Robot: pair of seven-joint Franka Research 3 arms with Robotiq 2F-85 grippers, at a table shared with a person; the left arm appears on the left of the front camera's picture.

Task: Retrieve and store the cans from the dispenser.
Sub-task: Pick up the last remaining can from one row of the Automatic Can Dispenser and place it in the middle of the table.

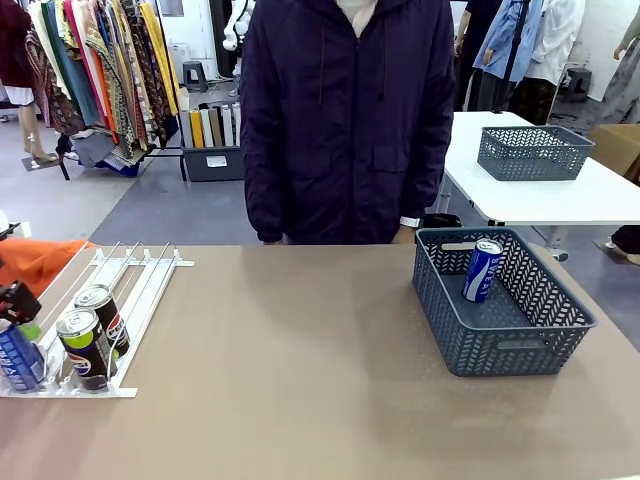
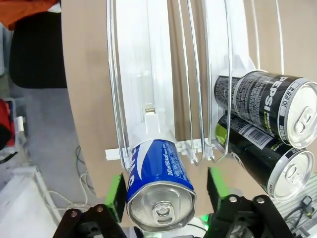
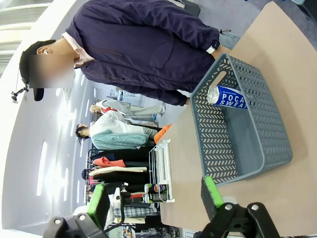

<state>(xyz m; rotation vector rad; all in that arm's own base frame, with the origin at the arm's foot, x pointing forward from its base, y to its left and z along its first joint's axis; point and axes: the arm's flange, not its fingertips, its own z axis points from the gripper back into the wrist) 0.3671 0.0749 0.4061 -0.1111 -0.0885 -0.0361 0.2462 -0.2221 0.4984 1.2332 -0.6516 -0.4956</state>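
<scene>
Blue and white, a Pocari Sweat can is seen upright at the low stopper end of the dispenser, in the lane nearest the left edge of the table. It is straddled by the left gripper, whose green pads are spread to either side of it. One pad is set close against the can's wall and a narrow gap is left at the other, so no pinch is shown. Two black Pepsi cans are lined up one behind the other in a nearby lane. The right gripper is held above the table with its pads spread wide and nothing between them. A second blue can is leaned inside the dark grey basket on the table's right side. A person in a dark jacket is stood at the far edge.
</scene>
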